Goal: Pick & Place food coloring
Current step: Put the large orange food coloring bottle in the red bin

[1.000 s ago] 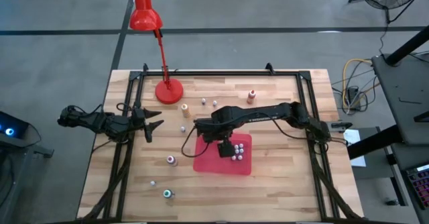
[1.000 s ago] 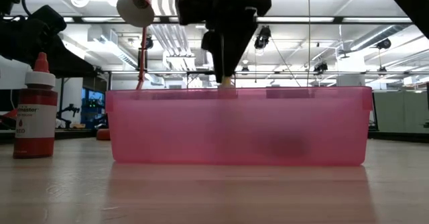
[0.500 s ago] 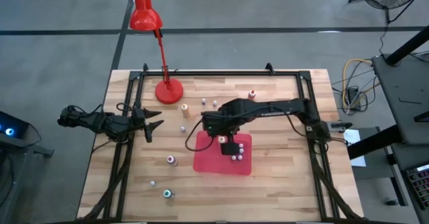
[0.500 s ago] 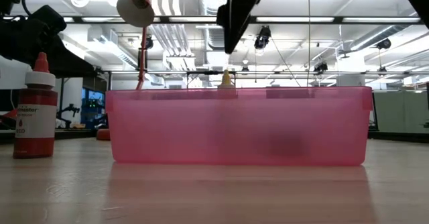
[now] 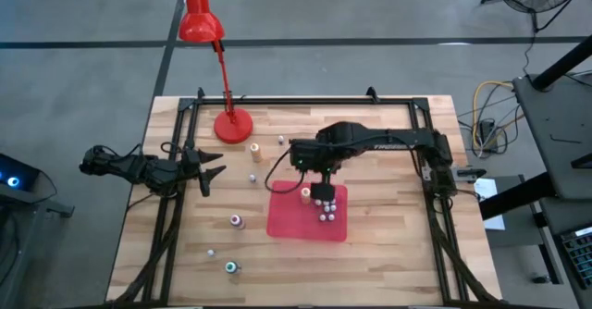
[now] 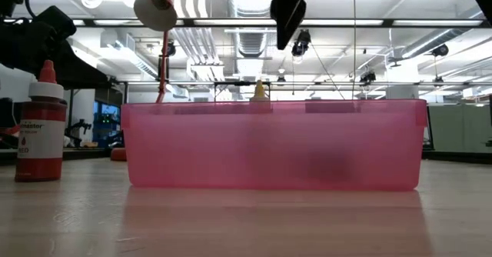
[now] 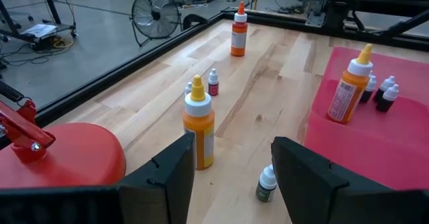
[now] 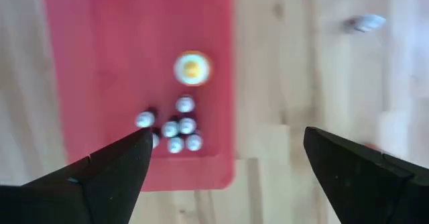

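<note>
Right claw (image 5: 313, 166) hung above the far edge of the pink tray (image 5: 282, 218), its fingers spread wide and holding nothing. Directly below and just nearer than it, inside the tray, a tall yellow-capped bottle (image 5: 306, 193) stood upright beside a cluster of small white-capped bottles (image 5: 324, 209). Outward from there, the loose food coloring lay mostly to the claw's left and far side: an orange bottle (image 5: 254, 148) near the red lamp (image 5: 231, 124), two tiny bottles (image 5: 289, 142) just beyond the claw, and a pink-topped one (image 5: 347, 130) to its far right. By my judgement the two tiny bottles were the closest pick. Left claw (image 5: 211, 169) waited, fingers apart, at the desk's (image 5: 388, 244) left edge, well apart from the tray.
</note>
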`<action>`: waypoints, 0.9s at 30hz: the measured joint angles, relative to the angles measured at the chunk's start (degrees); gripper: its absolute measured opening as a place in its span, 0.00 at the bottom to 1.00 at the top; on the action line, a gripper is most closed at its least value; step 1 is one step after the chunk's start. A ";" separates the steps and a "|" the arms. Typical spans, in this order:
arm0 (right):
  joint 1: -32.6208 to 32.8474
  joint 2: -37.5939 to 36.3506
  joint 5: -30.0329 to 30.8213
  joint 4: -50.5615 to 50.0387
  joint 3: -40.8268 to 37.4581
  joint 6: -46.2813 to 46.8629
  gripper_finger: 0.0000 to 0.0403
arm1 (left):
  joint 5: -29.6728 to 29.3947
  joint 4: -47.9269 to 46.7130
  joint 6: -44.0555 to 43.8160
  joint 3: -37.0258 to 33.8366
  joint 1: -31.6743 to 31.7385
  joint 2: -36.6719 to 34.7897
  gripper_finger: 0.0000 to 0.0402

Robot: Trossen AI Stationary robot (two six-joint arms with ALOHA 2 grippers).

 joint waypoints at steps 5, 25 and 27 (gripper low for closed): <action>-2.56 -4.88 1.84 1.43 -7.18 0.26 0.95 | 0.02 0.00 0.01 0.00 0.00 -0.01 0.42; -18.70 -19.14 10.44 14.49 -29.53 10.27 0.95 | 0.02 0.00 0.00 0.02 -0.02 -0.02 0.42; -20.43 -19.12 10.47 15.38 -29.53 12.90 0.95 | 0.00 0.00 0.02 0.02 0.00 0.00 0.42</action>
